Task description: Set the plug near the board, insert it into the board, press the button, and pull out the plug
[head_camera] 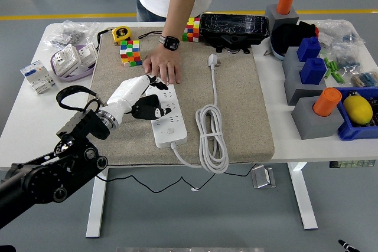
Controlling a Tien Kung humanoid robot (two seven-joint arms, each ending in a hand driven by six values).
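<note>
One robot hand works here: your left hand, white-shelled with black fingers, hangs over the upper end of the long white power strip at centre frame, its fingers closed on the black plug adapter. You cannot tell from above whether the adapter's pins are seated or just clear of the sockets, so judge the task as somewhere around insertion or removal; the button press cannot be confirmed either. A person's hand, wearing a wristwatch, presses flat just above the strip's top end, apparently steadying it. Your right hand is out of frame. Everything sits on a beige felt mat over the white table, beside a coiled white cable, with grey floor and a yellow line beyond.
</note>
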